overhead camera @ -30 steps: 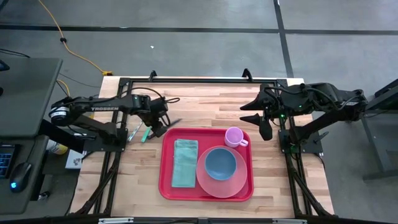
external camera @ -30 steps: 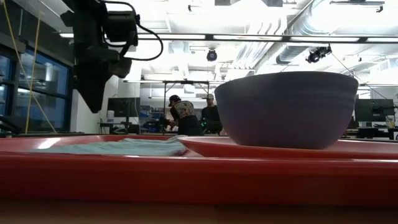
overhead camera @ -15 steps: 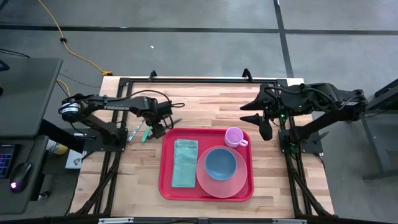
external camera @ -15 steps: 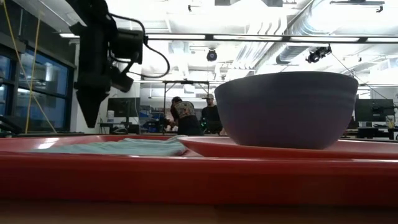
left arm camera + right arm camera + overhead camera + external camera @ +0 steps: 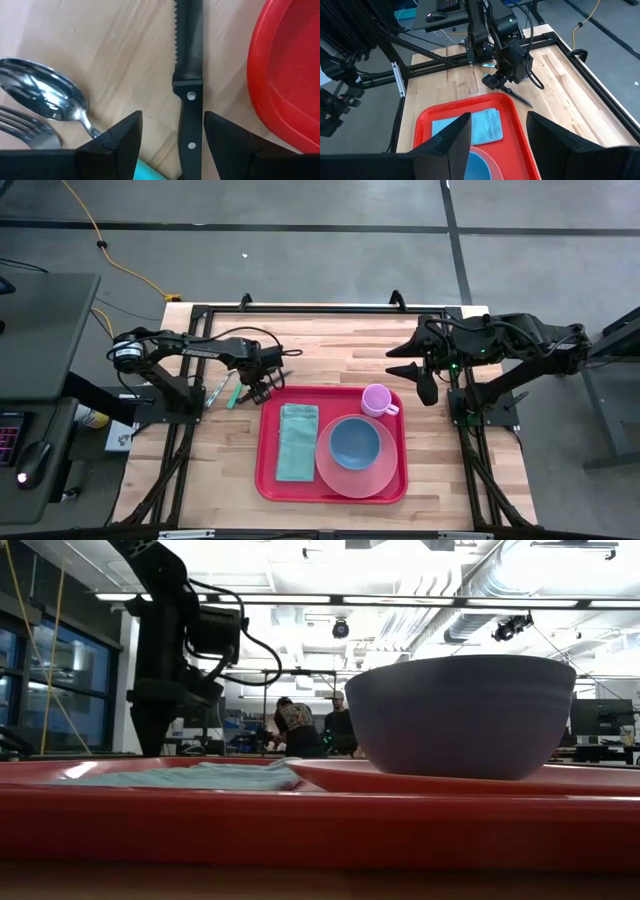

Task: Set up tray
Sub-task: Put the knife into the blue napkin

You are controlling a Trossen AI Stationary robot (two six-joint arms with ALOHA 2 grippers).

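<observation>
The red tray (image 5: 268, 480) lies mid-table and holds a teal cloth (image 5: 297, 442), a pink plate (image 5: 350, 480) with a blue bowl (image 5: 354, 442) on it, and a pink cup (image 5: 376, 399). A black-handled knife (image 5: 191, 125) with a serrated blade (image 5: 187, 40) lies flat on the wood just off the tray's far left corner. My left gripper (image 5: 172, 137) points down over it, open, one finger on either side of the handle. A spoon (image 5: 45, 97) and a fork (image 5: 20, 131) lie beside the knife. My right gripper (image 5: 497, 145) waits open, raised at the far right.
The tray's raised rim (image 5: 280, 75) runs close beside the knife. The spoon has a teal handle. Bare wood stretches along the table's far side (image 5: 340, 345). People stand in the room behind (image 5: 300, 725).
My left gripper has sunk toward the table over the knife and rolled a little about its own axis. The knife and the tableware on the tray have stayed where they were.
</observation>
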